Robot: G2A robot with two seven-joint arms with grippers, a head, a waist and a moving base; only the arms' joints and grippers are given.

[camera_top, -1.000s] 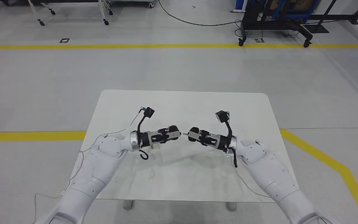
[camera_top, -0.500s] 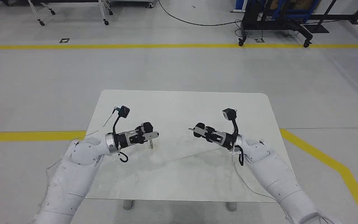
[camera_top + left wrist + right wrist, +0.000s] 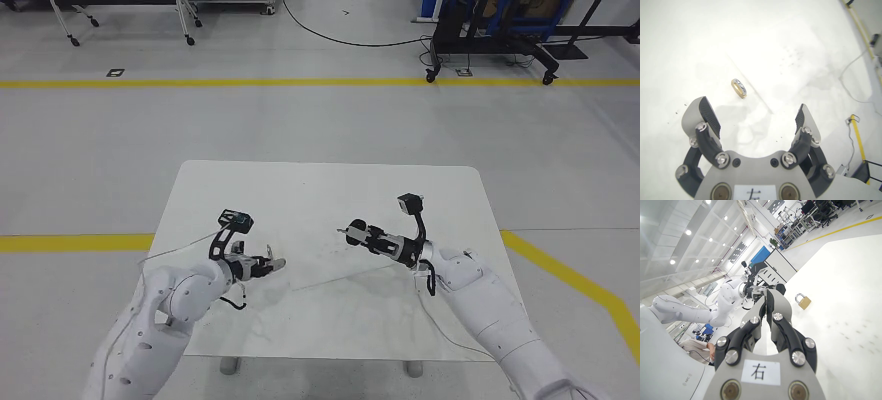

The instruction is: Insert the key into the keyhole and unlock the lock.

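Observation:
A small brass padlock (image 3: 739, 91) with a silver shackle lies on the white table (image 3: 330, 190), a short way beyond the fingertips of my left gripper (image 3: 753, 106). That gripper is open, tilted down over the near left of the table (image 3: 262, 264), and holds nothing. From the right wrist the padlock (image 3: 804, 302) rests on the tabletop, with the left arm to the left of it. My right gripper (image 3: 347, 233) hovers over the table's middle with its fingers (image 3: 770, 302) pressed together. A thin pale tip, the key (image 3: 342, 233), sticks out of them.
A thin straight seam (image 3: 751, 89) crosses the tabletop beside the padlock. A loose cable (image 3: 848, 75) trails off the table's left side. Yellow floor lines (image 3: 300, 82) run around the table.
The left gripper opened and let go of the padlock, which now lies on the table. The left arm drew back toward the near left and tilted downward. Since half a second ago the right arm is still.

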